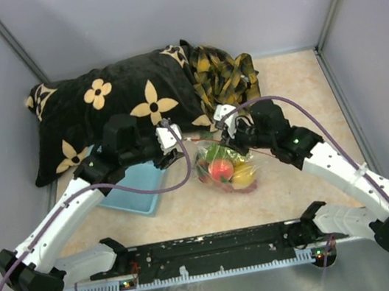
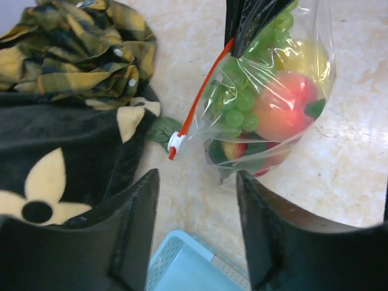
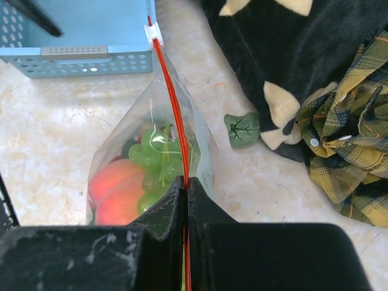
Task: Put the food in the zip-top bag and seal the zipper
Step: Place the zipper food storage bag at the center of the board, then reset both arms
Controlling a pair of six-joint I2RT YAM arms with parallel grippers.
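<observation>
The clear zip-top bag (image 1: 227,170) lies mid-table with the food (image 1: 221,169) inside: green grapes (image 3: 154,160), an orange-red fruit (image 2: 285,109) and a yellow piece (image 1: 243,177). Its red-orange zipper (image 3: 170,103) runs straight, with a white slider (image 2: 176,142) at the end away from my right gripper. My right gripper (image 3: 187,182) is shut on the zipper at the bag's mouth. My left gripper (image 2: 197,182) is open and empty, just short of the slider end and above the table. A small green leaf (image 3: 241,129) lies outside the bag beside the pillow.
A light-blue plastic basket (image 1: 133,191) sits left of the bag, under my left arm. A black pillow with cream flowers (image 1: 99,113) and a yellow plaid cloth (image 1: 223,73) lie behind. Grey walls enclose the table.
</observation>
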